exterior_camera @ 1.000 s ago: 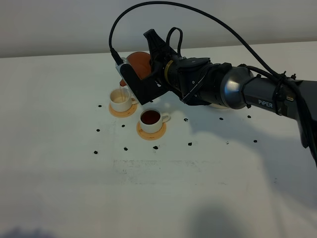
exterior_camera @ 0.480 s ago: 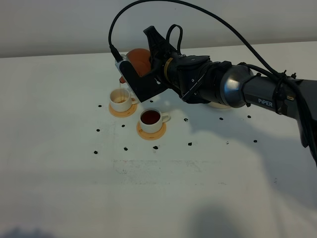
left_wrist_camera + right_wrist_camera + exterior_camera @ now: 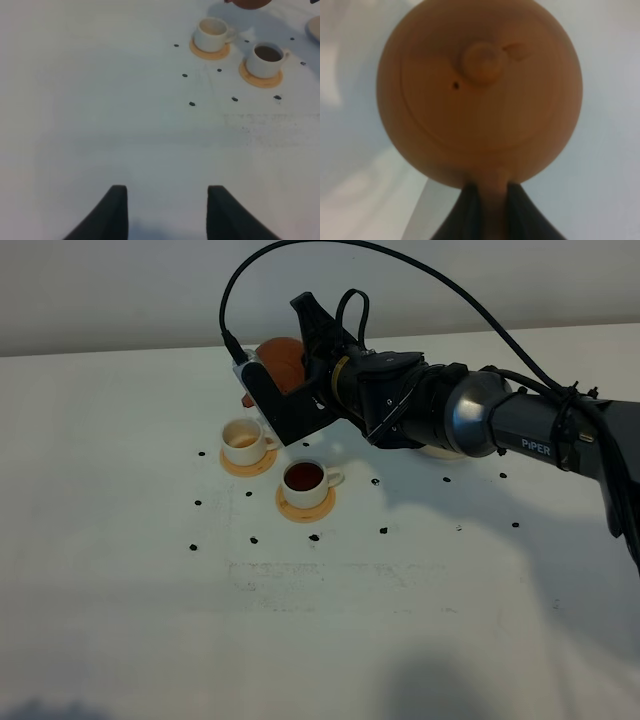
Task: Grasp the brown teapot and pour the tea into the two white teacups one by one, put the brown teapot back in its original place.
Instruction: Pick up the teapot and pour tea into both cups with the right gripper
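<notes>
My right gripper (image 3: 300,378) is shut on the loop handle of the brown teapot (image 3: 279,361) and holds it in the air, above and just behind the left white teacup (image 3: 243,440). In the right wrist view the fingers (image 3: 465,212) clamp the handle below the knobbed lid (image 3: 482,60). The left teacup holds a little pale brown liquid. The right teacup (image 3: 305,480) holds dark tea (image 3: 303,476). Both cups show in the left wrist view (image 3: 212,33) (image 3: 266,57). The cream saucer (image 3: 441,452) is mostly hidden under the right arm. My left gripper (image 3: 167,210) is open over bare table.
Each cup stands on an orange-tan coaster (image 3: 247,464) (image 3: 305,506). Small black dots (image 3: 383,531) mark the white table around the cups. The right arm's black cable (image 3: 330,250) arcs above the teapot.
The right gripper has tipped the teapot back slightly. The thin stream into the left cup seen a second ago no longer shows. The left gripper has not moved.
</notes>
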Controlling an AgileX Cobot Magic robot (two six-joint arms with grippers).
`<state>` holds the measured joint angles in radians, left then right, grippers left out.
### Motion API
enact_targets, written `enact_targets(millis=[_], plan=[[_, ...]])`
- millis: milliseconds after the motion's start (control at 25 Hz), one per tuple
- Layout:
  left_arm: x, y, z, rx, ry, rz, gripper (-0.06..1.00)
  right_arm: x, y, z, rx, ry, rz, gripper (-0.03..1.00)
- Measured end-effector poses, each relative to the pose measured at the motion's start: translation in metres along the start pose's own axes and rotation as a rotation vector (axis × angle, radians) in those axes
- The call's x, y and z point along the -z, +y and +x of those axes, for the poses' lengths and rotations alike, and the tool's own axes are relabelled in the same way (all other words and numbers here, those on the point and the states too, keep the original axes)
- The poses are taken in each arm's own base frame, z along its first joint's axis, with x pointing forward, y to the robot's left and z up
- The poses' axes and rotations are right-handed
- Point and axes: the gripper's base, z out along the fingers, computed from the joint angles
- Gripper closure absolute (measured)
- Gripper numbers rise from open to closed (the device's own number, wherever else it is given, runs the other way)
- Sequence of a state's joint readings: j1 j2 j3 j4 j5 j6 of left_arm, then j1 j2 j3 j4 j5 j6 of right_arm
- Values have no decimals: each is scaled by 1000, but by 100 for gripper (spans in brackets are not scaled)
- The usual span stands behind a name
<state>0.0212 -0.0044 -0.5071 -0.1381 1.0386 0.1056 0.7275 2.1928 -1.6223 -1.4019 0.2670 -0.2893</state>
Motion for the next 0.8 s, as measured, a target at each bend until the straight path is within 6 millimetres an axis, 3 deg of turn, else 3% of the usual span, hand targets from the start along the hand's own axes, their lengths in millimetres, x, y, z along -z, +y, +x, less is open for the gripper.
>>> enact_targets(millis=[800], plan=[[0,0,0,0,0,0,52,1,0,-3,3,-2,0,88]])
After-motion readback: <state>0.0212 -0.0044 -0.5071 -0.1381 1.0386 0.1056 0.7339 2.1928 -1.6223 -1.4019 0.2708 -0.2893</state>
